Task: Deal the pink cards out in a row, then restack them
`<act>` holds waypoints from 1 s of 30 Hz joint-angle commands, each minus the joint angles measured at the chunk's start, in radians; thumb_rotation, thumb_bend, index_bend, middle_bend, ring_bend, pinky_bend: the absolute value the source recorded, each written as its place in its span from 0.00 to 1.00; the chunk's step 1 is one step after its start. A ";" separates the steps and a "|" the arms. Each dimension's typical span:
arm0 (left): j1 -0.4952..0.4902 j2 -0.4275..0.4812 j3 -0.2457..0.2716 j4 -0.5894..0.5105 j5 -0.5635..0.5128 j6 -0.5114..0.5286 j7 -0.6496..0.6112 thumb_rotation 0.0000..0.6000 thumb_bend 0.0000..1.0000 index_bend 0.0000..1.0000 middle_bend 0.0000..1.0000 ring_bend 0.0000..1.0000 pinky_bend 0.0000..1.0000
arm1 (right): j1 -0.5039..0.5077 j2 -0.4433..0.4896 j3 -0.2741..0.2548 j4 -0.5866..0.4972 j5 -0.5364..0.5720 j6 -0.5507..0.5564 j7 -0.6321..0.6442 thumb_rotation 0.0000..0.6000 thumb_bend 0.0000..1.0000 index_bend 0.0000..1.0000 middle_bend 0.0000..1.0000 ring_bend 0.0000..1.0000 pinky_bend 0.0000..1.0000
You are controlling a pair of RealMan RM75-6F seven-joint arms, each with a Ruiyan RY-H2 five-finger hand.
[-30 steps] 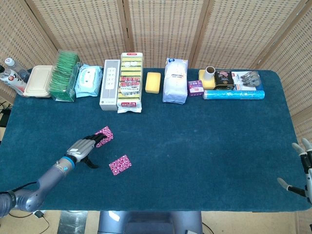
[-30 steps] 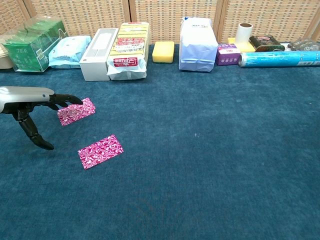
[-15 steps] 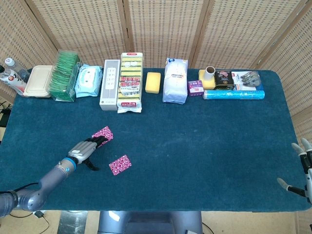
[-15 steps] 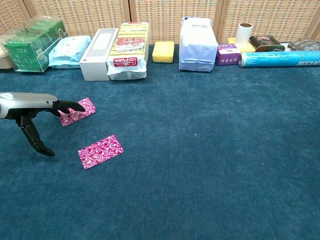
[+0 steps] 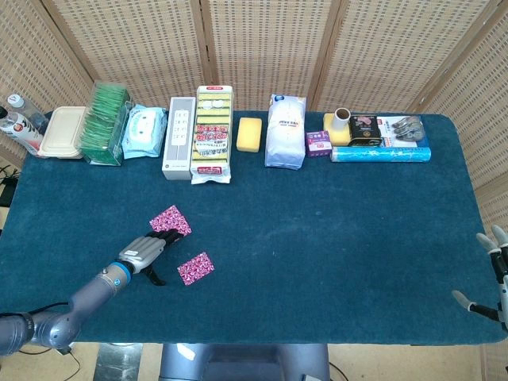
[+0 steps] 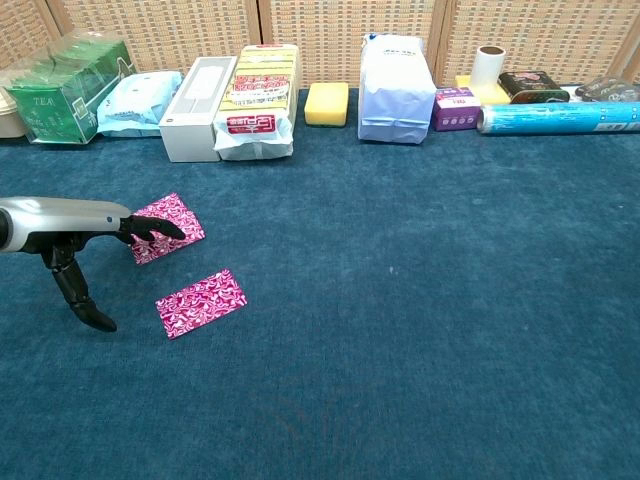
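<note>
Three pink patterned cards lie on the blue table cloth at the left, two of them overlapping. The upper far card [image 5: 171, 220] [image 6: 167, 214] has the fingertips [image 6: 158, 229] of my left hand [image 5: 145, 252] [image 6: 75, 228] resting on its near edge; the thumb hangs down apart from them, and nothing is gripped. The near card [image 5: 195, 268] [image 6: 200, 302] lies flat just right of that hand, untouched. My right hand [image 5: 492, 274] hangs off the table's right edge in the head view, fingers spread and empty.
Along the back edge stand a green tea box [image 6: 62, 88], wipes [image 6: 140, 102], a white remote box [image 6: 193, 95], a sponge pack [image 6: 258, 100], a yellow sponge [image 6: 327, 103], a white bag [image 6: 395, 88] and a blue roll [image 6: 560, 117].
My left hand has drawn back towards the table's front edge. Under its fingertips the upper far card has slid towards the front, partly off the one beneath it. The near card and right hand have not moved.
</note>
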State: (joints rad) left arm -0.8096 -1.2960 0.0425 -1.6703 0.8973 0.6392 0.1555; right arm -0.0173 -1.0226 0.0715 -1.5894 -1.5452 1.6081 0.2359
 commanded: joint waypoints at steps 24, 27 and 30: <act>0.034 0.054 0.008 -0.201 0.053 0.221 0.102 1.00 0.04 0.00 0.00 0.00 0.09 | -0.002 0.003 0.000 0.003 0.000 0.002 0.013 1.00 0.00 0.09 0.00 0.00 0.00; 0.074 0.036 -0.031 -0.178 0.037 0.321 0.077 1.00 0.08 0.00 0.00 0.00 0.11 | -0.001 0.004 -0.001 0.001 -0.004 0.001 0.012 1.00 0.00 0.09 0.00 0.00 0.00; 0.109 -0.021 -0.104 -0.098 -0.081 0.457 0.090 1.00 0.10 0.03 0.00 0.00 0.12 | -0.002 0.005 -0.003 0.000 -0.008 0.004 0.016 1.00 0.00 0.09 0.00 0.00 0.00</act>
State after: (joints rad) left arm -0.7437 -1.2694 0.0071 -1.8356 0.9115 0.9820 0.2466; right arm -0.0190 -1.0181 0.0690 -1.5889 -1.5523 1.6111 0.2503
